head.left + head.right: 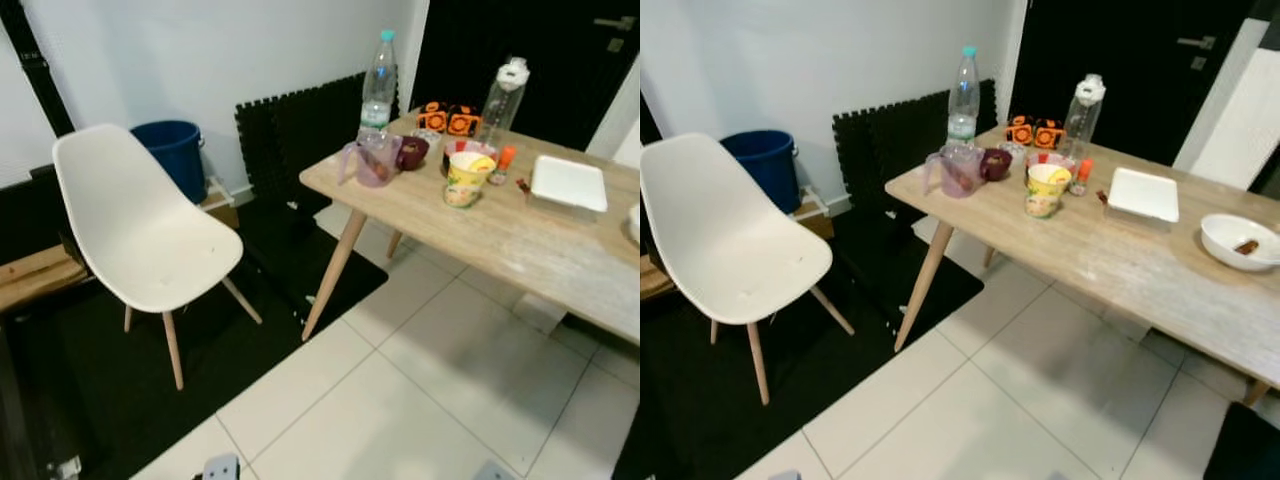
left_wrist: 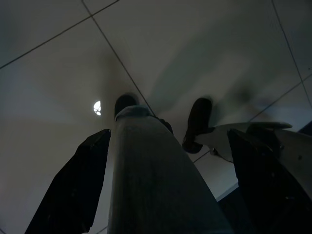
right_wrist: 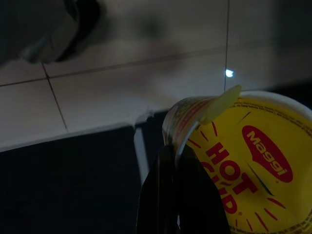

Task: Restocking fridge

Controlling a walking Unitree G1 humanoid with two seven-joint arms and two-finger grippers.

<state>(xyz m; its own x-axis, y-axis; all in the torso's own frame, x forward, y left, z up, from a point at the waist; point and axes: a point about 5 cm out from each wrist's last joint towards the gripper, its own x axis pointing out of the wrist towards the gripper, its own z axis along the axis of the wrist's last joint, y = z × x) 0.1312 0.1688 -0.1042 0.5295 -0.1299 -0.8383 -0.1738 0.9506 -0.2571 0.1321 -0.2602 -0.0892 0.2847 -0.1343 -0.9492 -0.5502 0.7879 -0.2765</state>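
While the right gripper [image 3: 178,161] pinched the rim of a yellow Maggi Hot Cup noodle cup [image 3: 253,165] between its closed black fingers, its foil lid peeled up at the edge, pale glossy floor tiles [image 3: 97,97] lay below it. The left gripper [image 2: 168,180] hung over the same tiles with its two black fingers spread wide around a grey cylindrical part of the robot. Ahead stood a light wooden table [image 1: 1140,260] on tapered legs, bearing a second yellow cup [image 1: 1045,190], two clear plastic bottles [image 1: 962,85], a transparent jug [image 1: 958,170], a white square container [image 1: 1143,195] and a white bowl [image 1: 1237,240]. A smooth white moulded chair [image 1: 140,225] sat on a black mat [image 1: 100,380], near a blue bucket [image 1: 175,150] against the white wall.
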